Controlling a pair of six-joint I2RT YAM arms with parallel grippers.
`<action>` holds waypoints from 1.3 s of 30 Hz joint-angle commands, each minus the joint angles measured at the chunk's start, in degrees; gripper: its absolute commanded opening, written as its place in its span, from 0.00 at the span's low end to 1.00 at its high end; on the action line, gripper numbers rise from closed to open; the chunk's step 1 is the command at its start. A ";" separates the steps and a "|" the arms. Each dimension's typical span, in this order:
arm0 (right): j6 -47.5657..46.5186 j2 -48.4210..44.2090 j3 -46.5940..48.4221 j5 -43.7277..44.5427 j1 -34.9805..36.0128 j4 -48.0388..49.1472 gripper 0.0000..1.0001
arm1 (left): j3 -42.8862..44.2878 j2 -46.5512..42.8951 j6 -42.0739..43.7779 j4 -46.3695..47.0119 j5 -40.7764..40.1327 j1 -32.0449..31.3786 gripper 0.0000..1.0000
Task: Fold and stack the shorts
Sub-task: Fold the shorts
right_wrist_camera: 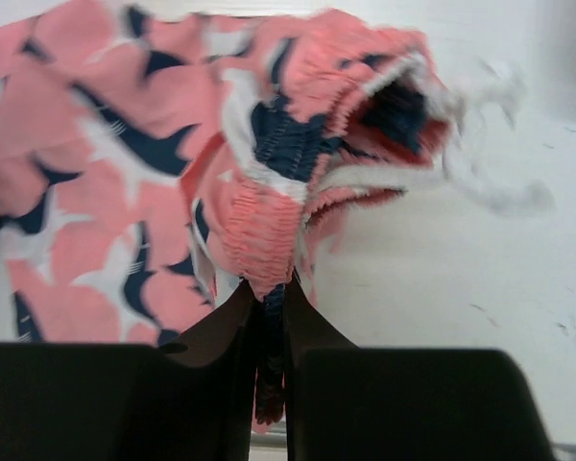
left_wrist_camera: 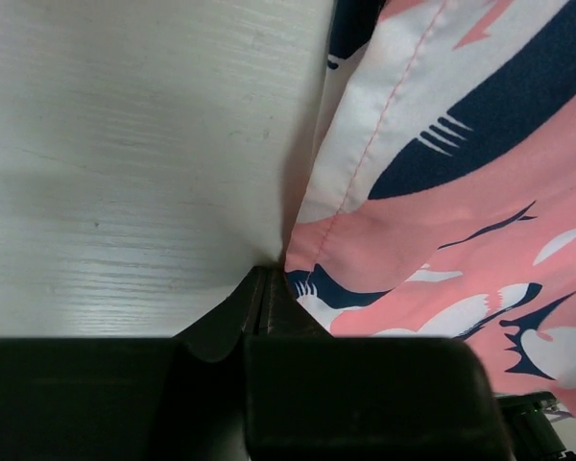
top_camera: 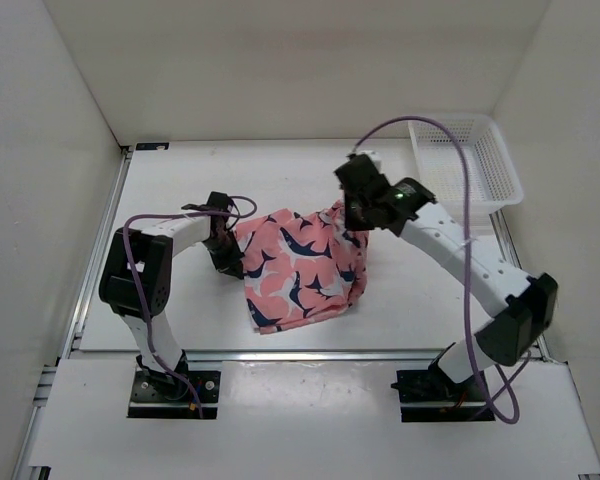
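Note:
The salmon-pink shorts [top_camera: 300,265] with navy and white shark shapes lie in the middle of the table, partly raised. My right gripper [top_camera: 352,215] is shut on the gathered elastic waistband [right_wrist_camera: 269,230] and holds that end up off the table; a strip of fabric hangs between its fingers [right_wrist_camera: 322,327]. My left gripper [top_camera: 228,242] sits low at the shorts' left edge. Its jaws are closed, with the stitched hem [left_wrist_camera: 365,163] ending right at the fingertips [left_wrist_camera: 278,288]. The shorts fill the right side of the left wrist view [left_wrist_camera: 461,240].
A white mesh basket [top_camera: 507,170] stands at the back right corner. White walls close the table at the left, back and right. The white drawstring [right_wrist_camera: 490,182] trails from the waistband over bare tabletop [right_wrist_camera: 461,288].

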 commanded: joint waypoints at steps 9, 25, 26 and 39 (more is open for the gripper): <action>2.05 25.05 20.25 1.17 18.98 -2.53 0.00 | 1.11 -1.84 -0.29 2.36 0.78 -0.25 0.10; 0.29 35.97 29.50 -7.17 20.92 3.26 0.38 | 0.58 -6.49 -0.29 1.31 3.58 1.77 0.23; 0.29 35.18 28.80 -7.18 20.92 4.84 0.73 | 0.58 -8.15 -0.29 1.30 3.60 3.52 0.33; 5.82 11.64 3.41 -5.94 14.97 11.35 0.06 | 13.85 -19.86 5.07 -10.65 -0.01 4.70 0.18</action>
